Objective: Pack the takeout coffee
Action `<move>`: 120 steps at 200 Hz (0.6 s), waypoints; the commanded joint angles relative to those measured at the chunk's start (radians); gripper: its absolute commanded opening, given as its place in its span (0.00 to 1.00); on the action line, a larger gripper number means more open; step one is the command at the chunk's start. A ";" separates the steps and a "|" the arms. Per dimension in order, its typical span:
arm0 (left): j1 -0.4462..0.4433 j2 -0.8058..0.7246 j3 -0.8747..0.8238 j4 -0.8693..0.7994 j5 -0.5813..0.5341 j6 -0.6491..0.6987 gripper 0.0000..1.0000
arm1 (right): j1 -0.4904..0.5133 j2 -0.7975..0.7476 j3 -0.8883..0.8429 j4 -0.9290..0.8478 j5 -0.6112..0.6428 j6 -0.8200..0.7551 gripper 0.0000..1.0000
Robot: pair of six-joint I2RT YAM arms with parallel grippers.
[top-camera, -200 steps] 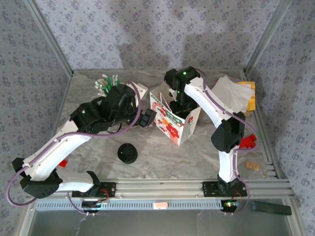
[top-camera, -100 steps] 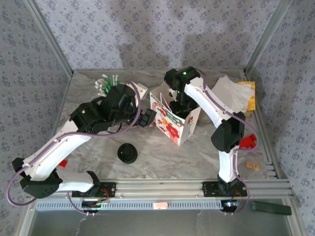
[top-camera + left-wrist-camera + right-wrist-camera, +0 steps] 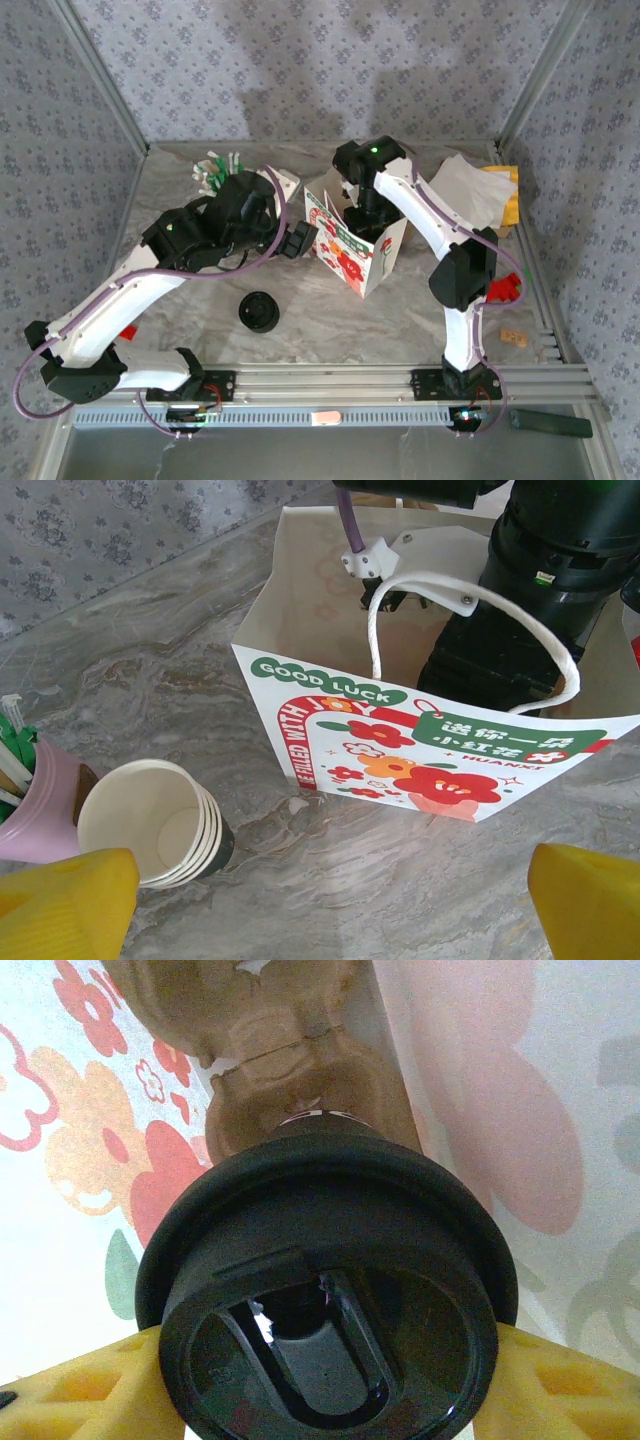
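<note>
Top view: we find the right arm (image 3: pixel 405 200) reaching down into the paper bag (image 3: pixel 352 265). The left gripper (image 3: pixel 298 241) waits at the bag's 9 o'clock.
Left wrist: jaws spread wide, holding nothing. Bag mouth gapes at 12 o'clock, stacked cups (image 3: pixel 150 825) at 8 o'clock.
Right wrist: the right gripper (image 3: pixel 325 1400) clamps the takeout coffee (image 3: pixel 320 1260) inside the bag, with a pulp tray (image 3: pixel 290 1070) at 12 o'clock. Whether the cup is seated, we cannot tell.
Recommendation: lower straight, keep the cup upright, and release only once it is seated.

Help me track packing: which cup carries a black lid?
The takeout coffee gripped by the right gripper inside the paper bag; the stacked paper cups beside the bag are lidless.
</note>
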 commanded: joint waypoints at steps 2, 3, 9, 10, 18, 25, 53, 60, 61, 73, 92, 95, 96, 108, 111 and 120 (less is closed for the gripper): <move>0.004 -0.010 0.023 -0.005 0.011 0.007 1.00 | 0.007 -0.011 0.032 -0.190 -0.010 -0.017 0.55; 0.004 -0.010 0.023 -0.005 0.010 0.006 1.00 | 0.008 -0.011 0.033 -0.190 -0.009 -0.017 0.55; 0.004 -0.012 0.023 -0.005 0.010 0.006 1.00 | 0.008 -0.010 0.038 -0.190 -0.010 -0.015 0.56; 0.004 -0.012 0.022 -0.005 0.011 0.005 1.00 | 0.008 -0.009 0.038 -0.191 -0.010 -0.015 0.55; 0.004 -0.013 0.022 -0.005 0.010 0.006 1.00 | 0.008 -0.008 0.045 -0.189 -0.010 -0.014 0.55; 0.003 -0.014 0.023 -0.006 0.011 0.006 1.00 | 0.007 -0.006 0.049 -0.190 -0.012 -0.014 0.55; 0.004 -0.015 0.022 -0.007 0.009 0.005 1.00 | 0.010 0.000 0.054 -0.190 -0.013 -0.014 0.55; 0.004 -0.015 0.022 -0.008 0.009 0.006 1.00 | 0.011 0.001 0.054 -0.190 -0.014 -0.014 0.55; 0.004 -0.015 0.022 -0.008 0.009 0.006 1.00 | 0.011 0.001 0.054 -0.190 -0.014 -0.014 0.55; 0.005 -0.016 0.022 -0.008 0.008 0.005 1.00 | 0.011 0.004 0.052 -0.190 -0.011 -0.015 0.55; 0.003 -0.017 0.020 -0.011 0.006 0.005 1.00 | 0.014 0.009 0.051 -0.191 -0.009 -0.015 0.55; 0.004 -0.018 0.020 -0.011 0.005 0.005 1.00 | 0.015 0.010 0.051 -0.191 -0.009 -0.015 0.55; 0.004 -0.018 0.020 -0.011 0.005 0.005 1.00 | 0.015 0.010 0.052 -0.191 -0.008 -0.015 0.55; 0.003 -0.018 0.019 -0.011 0.004 0.005 1.00 | 0.017 0.015 0.054 -0.190 -0.007 -0.015 0.55; 0.003 -0.018 0.019 -0.011 0.005 0.006 1.00 | 0.018 0.015 0.054 -0.191 -0.007 -0.014 0.55; 0.005 -0.018 0.019 -0.011 0.004 0.006 1.00 | 0.018 0.019 0.057 -0.191 -0.005 -0.014 0.55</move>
